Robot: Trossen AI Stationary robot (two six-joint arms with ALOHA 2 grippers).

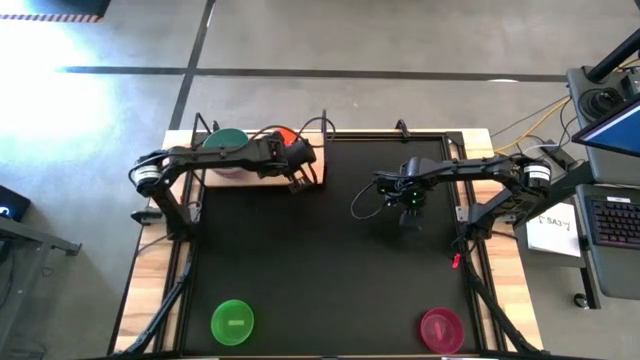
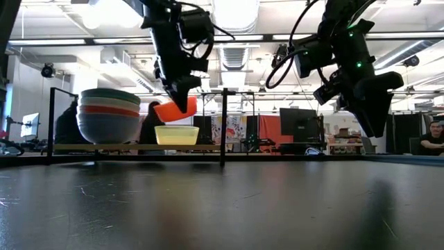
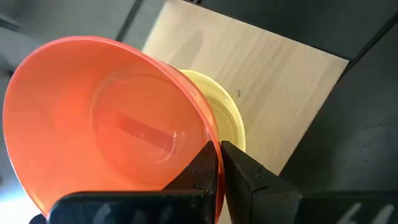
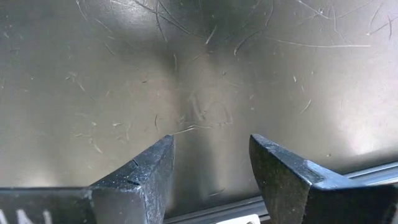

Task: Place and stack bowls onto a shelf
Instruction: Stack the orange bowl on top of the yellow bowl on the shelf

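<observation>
My left gripper (image 2: 182, 97) is shut on an orange bowl (image 2: 175, 109), tilted just above a yellow-green bowl (image 2: 176, 135) that rests by its base on the light-wood shelf (image 2: 139, 147). A stack of larger bowls with teal on top (image 1: 226, 143) stands at the shelf's left end. My right gripper (image 4: 211, 158) is open and empty above the black mat. A green bowl (image 1: 233, 322) and a magenta bowl (image 1: 441, 328) sit on the mat near its near edge. My left gripper pinches the orange bowl's rim (image 3: 214, 146), one finger inside the bowl and one outside. The fingers come from above, pointing down. The bowl hangs tilted, lifted clear, over the yellow-green bowl (image 3: 221, 102).
The shelf has thin black uprights (image 2: 223, 125) at its ends. Free wood shows on the shelf (image 3: 280, 81) to the right of the yellow-green bowl. Cables and equipment (image 1: 600, 100) lie beyond the table's right edge. People sit in the room behind (image 2: 433, 139).
</observation>
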